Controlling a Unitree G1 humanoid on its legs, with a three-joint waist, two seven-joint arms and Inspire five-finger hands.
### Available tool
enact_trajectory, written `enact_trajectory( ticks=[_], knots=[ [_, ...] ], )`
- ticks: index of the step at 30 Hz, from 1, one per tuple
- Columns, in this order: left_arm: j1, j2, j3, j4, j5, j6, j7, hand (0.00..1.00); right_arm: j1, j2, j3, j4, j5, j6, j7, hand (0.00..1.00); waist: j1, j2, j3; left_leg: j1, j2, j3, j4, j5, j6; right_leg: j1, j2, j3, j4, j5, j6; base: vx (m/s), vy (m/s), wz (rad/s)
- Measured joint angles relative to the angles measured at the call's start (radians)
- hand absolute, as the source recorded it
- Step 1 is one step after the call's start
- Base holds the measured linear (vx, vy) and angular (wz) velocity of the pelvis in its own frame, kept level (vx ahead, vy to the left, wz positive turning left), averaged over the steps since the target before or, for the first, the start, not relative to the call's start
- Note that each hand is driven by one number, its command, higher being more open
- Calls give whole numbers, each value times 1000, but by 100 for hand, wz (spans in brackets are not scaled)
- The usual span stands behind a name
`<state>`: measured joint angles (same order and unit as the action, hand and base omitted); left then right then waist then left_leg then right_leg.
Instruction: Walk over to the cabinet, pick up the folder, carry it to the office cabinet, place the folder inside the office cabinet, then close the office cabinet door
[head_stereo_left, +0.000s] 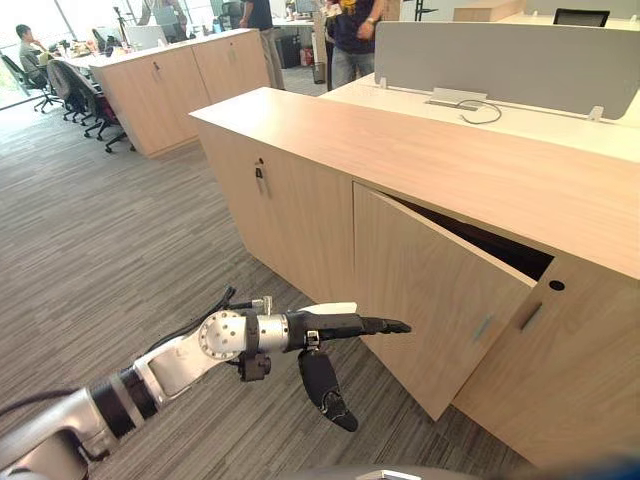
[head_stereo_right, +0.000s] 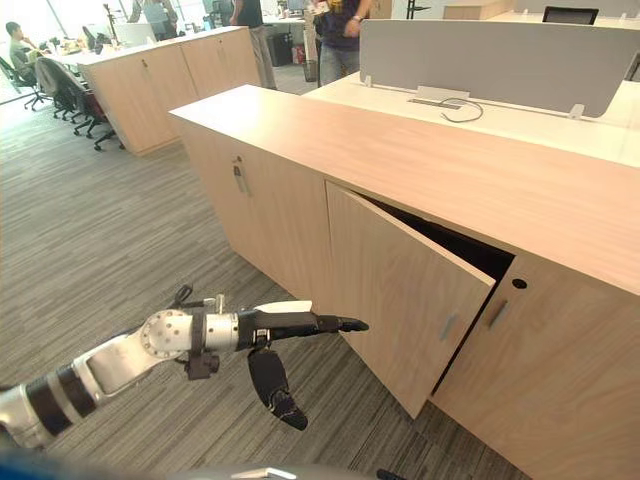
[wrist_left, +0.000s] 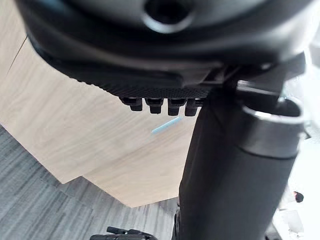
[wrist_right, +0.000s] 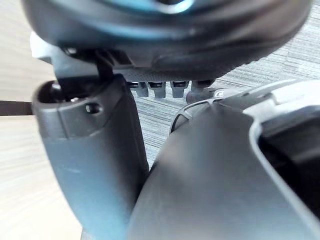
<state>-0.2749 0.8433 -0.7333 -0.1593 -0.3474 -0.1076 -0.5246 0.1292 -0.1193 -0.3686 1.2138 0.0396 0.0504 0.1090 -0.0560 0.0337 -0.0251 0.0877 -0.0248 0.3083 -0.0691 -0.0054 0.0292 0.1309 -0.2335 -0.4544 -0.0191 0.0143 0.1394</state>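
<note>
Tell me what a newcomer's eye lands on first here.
The left hand, fingers straight, stretches low in the foreground toward the cabinet door. That door hangs half open on the long wooden office cabinet, with a dark gap behind it. People stand far in the background.

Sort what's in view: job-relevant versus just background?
Job:
- office cabinet
- its door, partly open
- left hand, open, fingers pointing at the door
- right hand, idle

Background:
- far cabinets
- grey desk divider
- cable
- office chairs
- people
</note>
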Motion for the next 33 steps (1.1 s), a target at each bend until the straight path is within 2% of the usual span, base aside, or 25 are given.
enact_trajectory(
  ticks=[2,3,5,7,8,10,12,13,14,15,16,17,18,19,20,22,24,27,31,33],
  knots=[
    [90,-63,57,18,-27,-1,15,100,-5,6,14,-2,0,-2,-1,100,-7,-24,17,30,5,11,-16,5,-8,19,9,9,-8,-2,-3,-2,-37,-25],
    [183,-165,132,84,-70,-3,22,100,-7,10,49,-4,-1,-10,-3,100,-8,-44,26,46,13,33,-18,1,-15,22,17,32,-8,-4,-7,-13,-26,-42],
    [260,-309,213,207,-121,-5,49,100,-8,15,78,-7,-2,-15,-5,100,-6,-59,27,52,19,58,-19,-4,-22,15,24,57,-10,-9,-15,-15,-28,-45],
    [323,-543,372,466,-160,2,129,100,-7,34,79,-19,-10,-16,-12,100,-4,-78,30,49,32,98,-23,-9,-30,-12,38,100,-11,-9,-19,-13,-33,-52],
    [334,-582,412,524,-163,2,156,100,-7,37,79,-22,-12,-15,-15,100,-5,-83,30,51,36,110,-22,-11,-33,-15,42,110,-13,-8,-21,21,-41,-59],
    [355,-670,554,750,-195,22,226,100,-6,45,76,-24,-10,-16,-28,100,-7,-93,34,66,54,164,-18,-19,-46,-24,64,162,-25,-2,-27,47,-43,-69],
    [367,-703,640,879,-257,32,242,100,-9,47,76,-24,-6,-15,-33,100,-8,-97,42,64,76,196,27,-49,-60,-25,78,192,-29,-3,-32,50,-53,-55],
    [372,-714,685,944,-286,33,265,100,-13,49,77,-24,1,-17,-36,100,-8,-99,55,34,110,208,123,-99,-66,-25,88,209,-28,-2,-42,103,-157,-50],
    [375,-720,729,1012,-311,33,300,100,-22,45,76,-25,2,-16,-46,100,-7,-91,76,-33,172,207,303,-175,-69,-28,110,223,-27,0,-54,140,-191,-56],
    [380,-721,760,1050,-312,33,320,100,-33,40,76,-30,2,-17,-54,100,-5,-76,101,-90,227,180,452,-215,-59,-32,133,243,-27,-2,-60,136,-184,-51],
    [385,-724,772,1064,-311,33,332,100,-37,38,74,-34,1,-16,-62,100,-2,-68,114,-115,246,150,513,-222,-51,-33,142,256,-26,-3,-64,95,-96,-54],
    [397,-744,811,1092,-310,32,348,100,-38,38,74,-48,0,-16,-72,100,4,-54,136,-155,264,69,619,-222,-48,-30,155,284,-15,-6,-71,83,-43,-64],
    [407,-767,872,1101,-305,28,360,100,-37,29,72,-65,0,-17,-80,100,16,-36,154,-210,258,-54,700,-239,-52,-41,156,315,3,-12,-80,66,5,-74],
    [406,-777,895,1103,-296,22,372,100,-38,20,72,-64,-1,-17,-85,100,26,-29,156,-213,237,-123,689,-264,-72,-51,157,336,10,-12,-80,49,92,-94],
    [406,-794,924,1107,-258,13,398,100,-45,6,73,-62,-2,-12,-95,100,45,-5,164,-197,191,-247,630,-303,-88,-58,162,374,21,-12,-80,15,155,-86],
    [420,-833,957,1110,-164,6,436,100,-51,-5,77,-78,-20,-6,-111,100,54,25,170,-149,136,-360,484,-293,-84,-65,172,407,43,-18,-71,-6,206,-64],
    [424,-841,980,1114,-67,7,459,100,-48,3,88,-91,-38,-3,-119,100,52,4,159,-142,102,-348,459,-280,-71,-75,142,409,60,-29,-52,-26,172,-14],
    [444,-852,1034,1114,-38,7,494,100,-48,11,129,-91,-20,-2,-128,100,56,-18,139,-122,78,-326,413,-262,-51,-79,111,411,65,-32,-48,4,96,-7],
    [463,-851,1051,1125,-32,8,527,100,-52,31,165,-92,172,-14,-154,100,69,-38,83,-66,55,-289,275,-204,-49,-83,93,432,17,-12,-38,63,6,-20],
    [454,-848,1003,1125,17,7,538,100,-52,62,163,-104,247,-33,-167,100,73,-31,67,-39,57,-289,225,-181,-55,-76,96,431,-13,-2,-36,113,-69,-10]
  ],
)
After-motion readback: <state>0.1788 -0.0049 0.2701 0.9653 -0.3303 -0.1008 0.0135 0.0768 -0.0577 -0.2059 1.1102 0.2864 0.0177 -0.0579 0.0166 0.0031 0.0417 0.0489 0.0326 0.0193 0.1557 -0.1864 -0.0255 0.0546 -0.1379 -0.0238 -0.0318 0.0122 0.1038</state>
